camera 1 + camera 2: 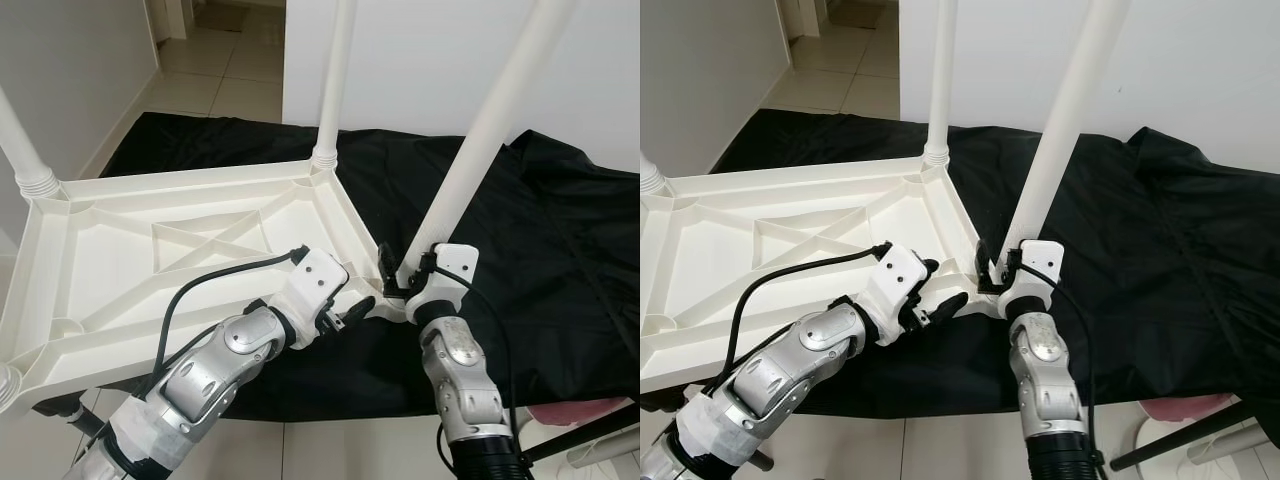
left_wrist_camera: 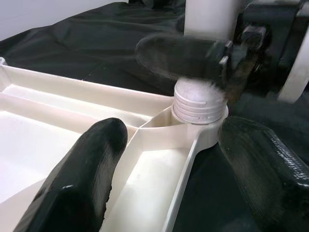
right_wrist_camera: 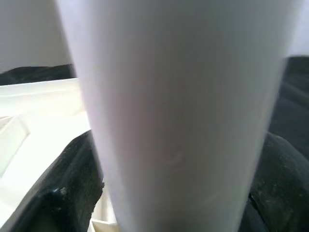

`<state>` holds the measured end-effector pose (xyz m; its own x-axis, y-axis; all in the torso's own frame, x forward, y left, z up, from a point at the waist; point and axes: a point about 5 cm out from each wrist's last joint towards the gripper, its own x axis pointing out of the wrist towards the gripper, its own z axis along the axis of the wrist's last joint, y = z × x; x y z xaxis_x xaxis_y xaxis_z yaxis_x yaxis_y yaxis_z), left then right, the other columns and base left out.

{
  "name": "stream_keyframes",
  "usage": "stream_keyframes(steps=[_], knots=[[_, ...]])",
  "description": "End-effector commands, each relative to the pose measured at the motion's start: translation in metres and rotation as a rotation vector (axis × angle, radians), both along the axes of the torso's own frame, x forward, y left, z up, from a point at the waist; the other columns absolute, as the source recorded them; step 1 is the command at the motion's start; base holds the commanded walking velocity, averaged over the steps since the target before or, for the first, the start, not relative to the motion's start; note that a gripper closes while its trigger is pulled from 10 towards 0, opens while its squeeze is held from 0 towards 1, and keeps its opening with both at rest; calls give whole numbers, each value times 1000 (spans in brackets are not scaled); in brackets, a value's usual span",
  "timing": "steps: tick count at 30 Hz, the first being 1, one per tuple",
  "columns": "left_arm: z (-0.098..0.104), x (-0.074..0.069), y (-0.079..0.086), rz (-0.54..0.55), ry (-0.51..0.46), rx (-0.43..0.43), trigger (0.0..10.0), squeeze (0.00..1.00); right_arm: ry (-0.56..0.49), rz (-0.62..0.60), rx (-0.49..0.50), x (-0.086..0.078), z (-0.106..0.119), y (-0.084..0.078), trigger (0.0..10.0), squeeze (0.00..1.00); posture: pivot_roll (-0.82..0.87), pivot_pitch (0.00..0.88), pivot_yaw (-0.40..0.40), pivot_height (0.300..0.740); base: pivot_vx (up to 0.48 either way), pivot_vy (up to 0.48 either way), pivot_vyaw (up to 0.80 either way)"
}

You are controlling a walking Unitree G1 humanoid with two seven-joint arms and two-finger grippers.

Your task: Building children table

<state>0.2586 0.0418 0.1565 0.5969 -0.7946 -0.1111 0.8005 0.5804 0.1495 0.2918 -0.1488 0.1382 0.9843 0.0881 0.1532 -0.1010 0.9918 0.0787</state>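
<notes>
nearest the robot, the right gripper (image 1: 992, 268) is closed around the base of a long white plastic table leg (image 1: 1060, 125), one black finger on each side of the tube, just above the near right corner of the upturned white plastic children's tabletop (image 1: 130, 255). the leg stands tilted away to the right, its ribbed threaded end (image 2: 200, 101) sitting in the round corner socket (image 2: 205, 133). just beside it the left gripper (image 1: 940, 300) hovers at the same corner with its two black fingers (image 2: 82, 174) spread apart, straddling the rim near the socket and gripping nothing that can be made out. the tabletop lies underside up, its moulded ribs and crossed braces showing, resting on a black cloth sheet (image 1: 560, 250) spread over a table above the tiled floor (image 1: 215, 75). farther off, a second white leg (image 1: 335, 80) stands upright in the far right corner, and a third white leg (image 1: 20, 150) rises at the far left corner. the parts look like light, hollow, stiff plastic, smooth and rather slippery, so the tube would likely slide or spin in the pads unless held firmly; low down near the thread looks the best place to hold, where a tilt is easiest to correct. the ribbed rim by the socket seems the soundest place to steady the top, and cross-threading looks the main risk while the leg leans.
</notes>
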Motion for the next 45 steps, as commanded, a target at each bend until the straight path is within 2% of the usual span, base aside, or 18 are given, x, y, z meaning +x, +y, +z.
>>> stream_keyframes(steps=[1, 6, 7, 10, 13, 15, 24, 25, 26, 27, 36, 37, 45], knots=[[0, -5, -5, -143, 16, 6, 10000, 0, 1, -3, 7, -1, -2, -4, 10000, 1000, -8, 0, -75, 740, 0, 0, 0], [0, -5, -4, -147, 18, 7, 10000, 0, -35, 108, -25, 3, 2, -12, 10000, 1000, -19, 0, -68, 740, 0, 0, 0], [1, -4, -5, -149, 16, 8, 10000, 0, -46, 219, -56, 7, 6, -15, 10000, 0, -18, 0, -69, 740, 0, 0, 0], [2, -3, -4, -149, 14, 9, 10000, 0, -47, 267, -52, 8, 7, -15, 10000, 0, -18, 0, -68, 740, 0, 0, 0], [3, 0, -4, -145, 12, 8, 10000, 0, -44, 387, -88, 10, 7, -16, 10000, 0, -20, 0, -65, 740, 0, 0, 0], [4, 0, -4, -144, 11, 7, 10000, 0, -35, 419, -89, 12, 6, -17, 10000, 0, -21, 0, -65, 740, 0, 0, 0], [5, 0, -5, -145, 10, 3, 10000, 0, -12, 490, -131, 17, 4, -19, 10000, 0, -19, 0, -62, 740, 0, 0, 0], [6, 0, -5, -147, 10, 2, 10000, 0, -3, 505, -143, 20, 2, -20, 4549, 0, -17, 0, -63, 740, 0, 0, 0], [6, 0, -5, -147, 10, 2, 10000, 0, -3, 505, -143, 20, 2, -20, 4549, 0, -17, 0, -63, 740, 0, 0, 0], [6, 0, -5, -148, 9, 1, 10000, 0, 15, 508, -154, 22, -2, -22, 0, 0, -13, 0, -66, 740, 0, 0, 0], [7, -1, -6, -145, 12, -4, 10000, 0, 79, 512, -144, 18, -19, -30, 0, 0, -14, 0, -65, 740, 0, 0, 0], [7, -1, -6, -146, 12, -4, 10000, 0, 81, 516, -140, 18, -20, -30, 10000, 0, -14, 0, -65, 740, 0, 0, 0], [6, -1, -6, -149, 16, -3, 10000, 0, 122, 454, -132, 17, -26, -27, 10000, 0, -18, 0, -63, 740, 0, 0, 0]])
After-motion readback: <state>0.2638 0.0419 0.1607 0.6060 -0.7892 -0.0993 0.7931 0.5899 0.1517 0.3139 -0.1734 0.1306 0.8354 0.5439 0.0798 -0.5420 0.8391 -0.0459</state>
